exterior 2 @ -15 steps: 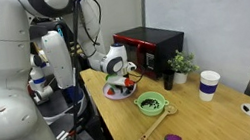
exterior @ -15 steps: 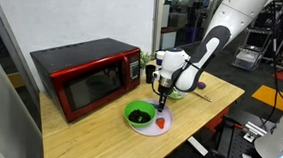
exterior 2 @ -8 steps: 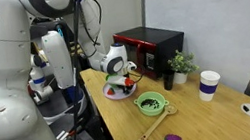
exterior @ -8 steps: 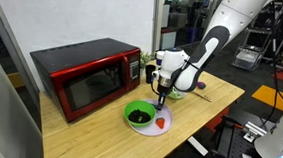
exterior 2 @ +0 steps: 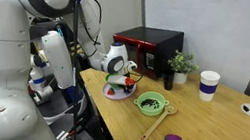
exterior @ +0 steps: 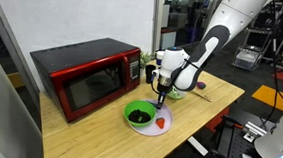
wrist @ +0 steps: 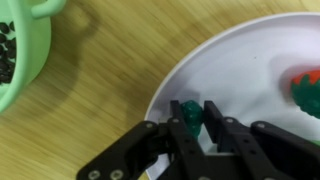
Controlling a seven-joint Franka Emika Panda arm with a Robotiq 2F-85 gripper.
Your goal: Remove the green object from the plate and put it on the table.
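In the wrist view the small dark green object [wrist: 192,117] sits between my gripper's [wrist: 196,114] two black fingers, over the near edge of the white plate [wrist: 250,70]. The fingers are closed against it on both sides. A small red item [wrist: 308,88] lies on the plate at the right edge. In an exterior view the gripper [exterior: 163,91] hangs just above the plate [exterior: 150,127], which also carries a bright green bowl [exterior: 138,114] and the red item [exterior: 163,122]. In an exterior view the gripper [exterior 2: 119,80] is over the plate [exterior 2: 119,93]. The wood table [exterior: 97,136] surrounds the plate.
A red microwave [exterior: 85,75] stands behind the plate. A green bowl with dark contents [wrist: 20,50] sits at the wrist view's top left. In an exterior view there are another green bowl [exterior 2: 152,103], a wooden spoon [exterior 2: 155,129], a purple piece [exterior 2: 174,139], a cup [exterior 2: 208,85] and a plant [exterior 2: 177,68].
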